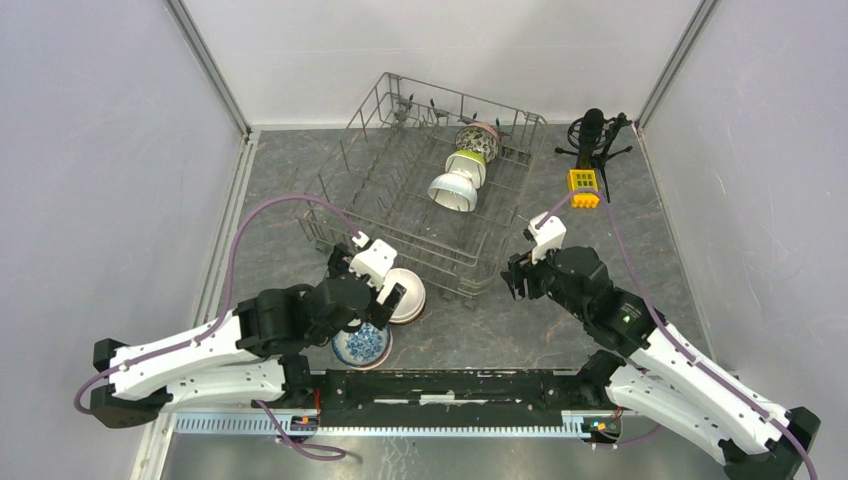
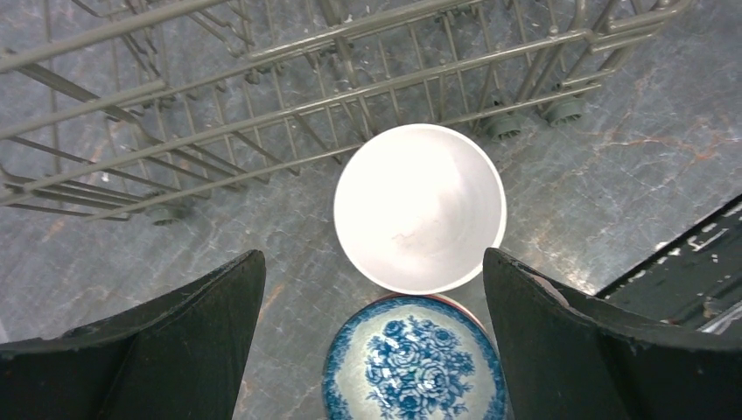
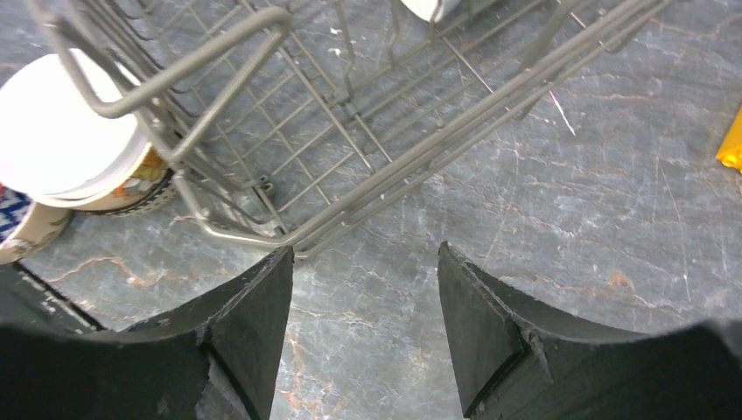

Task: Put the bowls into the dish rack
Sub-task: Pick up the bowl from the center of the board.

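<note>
The grey wire dish rack point(image 1: 400, 200) point(image 2: 341, 61) point(image 3: 201, 59) stands mid-table. In its far right side lie a white bowl point(image 1: 453, 190), a lime green one point(image 1: 466, 165) and a patterned one point(image 1: 478, 140), all on their sides. Just outside the rack's near edge sits a white bowl point(image 1: 405, 295) point(image 2: 420, 206) point(image 3: 61, 131), stacked in a flower-patterned bowl point(image 3: 131, 188). A blue-and-white bowl point(image 1: 361, 345) point(image 2: 411, 363) sits next to it. My left gripper point(image 1: 388, 300) point(image 2: 374, 254) hangs open above these two. My right gripper point(image 1: 515, 275) point(image 3: 365, 248) is open over bare table by the rack's near right corner.
A black microphone on a small tripod point(image 1: 592, 135) and a yellow block point(image 1: 583, 187) point(image 3: 733, 144) stand right of the rack. A black rail point(image 1: 450, 385) runs along the near edge between the arm bases. White walls close in three sides.
</note>
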